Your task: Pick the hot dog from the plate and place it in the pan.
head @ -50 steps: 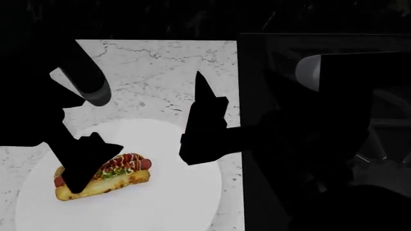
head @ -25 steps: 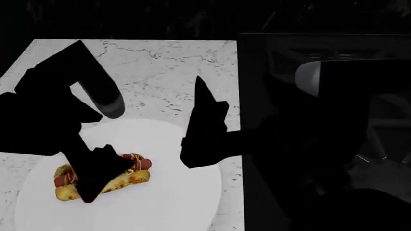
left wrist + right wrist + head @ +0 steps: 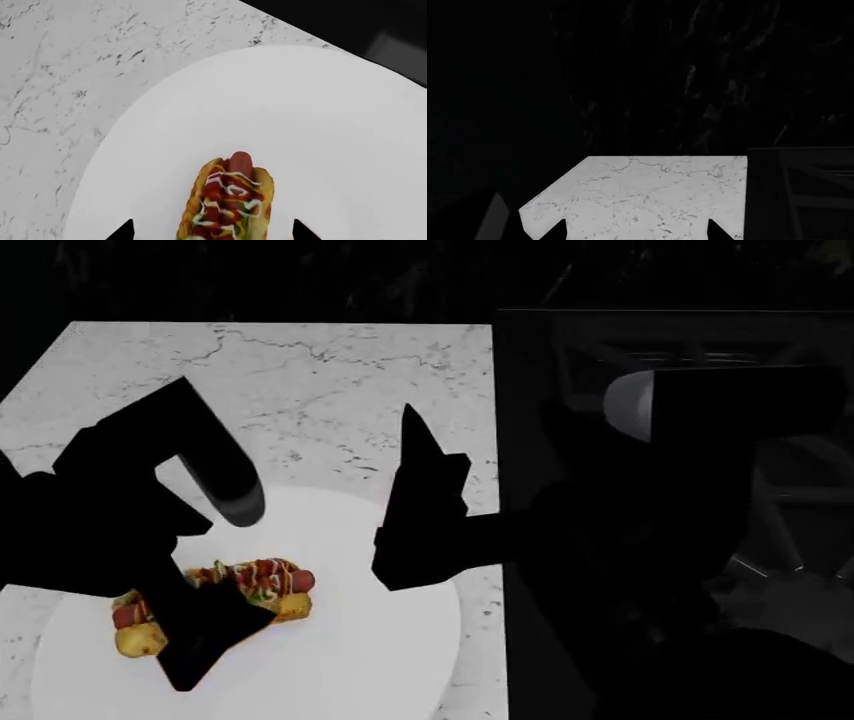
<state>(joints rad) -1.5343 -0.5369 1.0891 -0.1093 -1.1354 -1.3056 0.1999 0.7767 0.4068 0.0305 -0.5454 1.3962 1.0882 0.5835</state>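
My left gripper (image 3: 200, 635) sits at the near left of the scene, low over the plate (image 3: 360, 660), a black shape that covers the middle of the hot dog (image 3: 260, 585) from my head camera. From my left wrist camera I see my two fingertips (image 3: 123, 231) spread wide, one on each side of the hot dog (image 3: 230, 202), with bare plate (image 3: 320, 125) between each tip and the bun; they do not touch it. The hot dog lies flat on the left half of the plate, its red sausage end poking out toward the right, green relish and white and red zigzags on top. The plate rests on the white marbled counter (image 3: 320, 380), near its right edge.

Further right, my right gripper (image 3: 424, 510) hangs over the right rim of the plate, pointing toward the far side. Its wrist camera shows only the two dark tips (image 3: 557, 230) apart from each other, with the far stretch of counter (image 3: 640, 195) between them and nothing held.

At the far right lies the dark stove (image 3: 561, 350). I cannot make out the pan there: that side is too black, and my right arm covers much of it.
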